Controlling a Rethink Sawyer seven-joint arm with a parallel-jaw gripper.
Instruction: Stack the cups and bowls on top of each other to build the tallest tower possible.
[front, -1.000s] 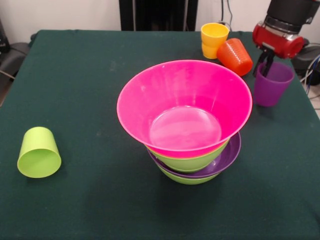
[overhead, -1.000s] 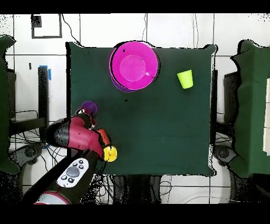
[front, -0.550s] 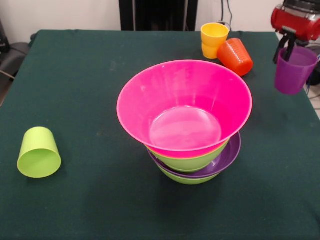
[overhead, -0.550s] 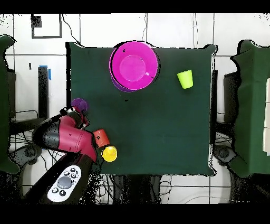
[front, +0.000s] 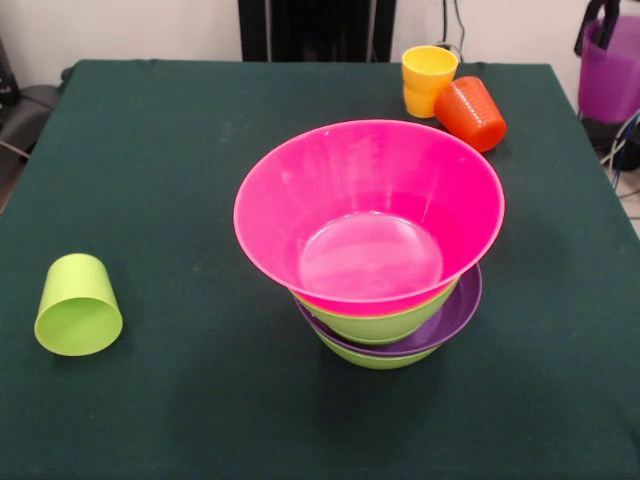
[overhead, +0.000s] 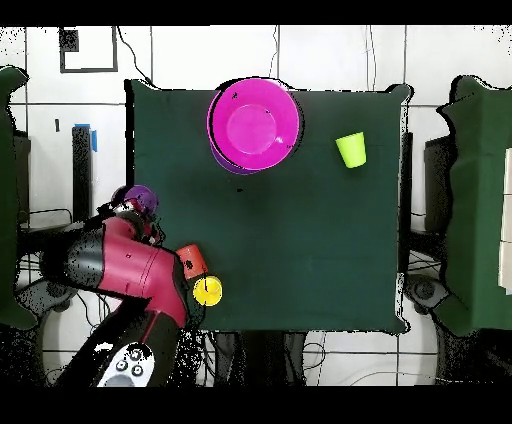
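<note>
The lime cup lies on its side near the front left of the table, mouth toward the camera. The tower stands at the centre: green and purple bowls nested, the pink bowl on top. Farther back the yellow cup stands upright, the orange cup tipped against it. At the far right edge the gripper grips the purple cup by its rim, lifted clear of the table, upright
</note>
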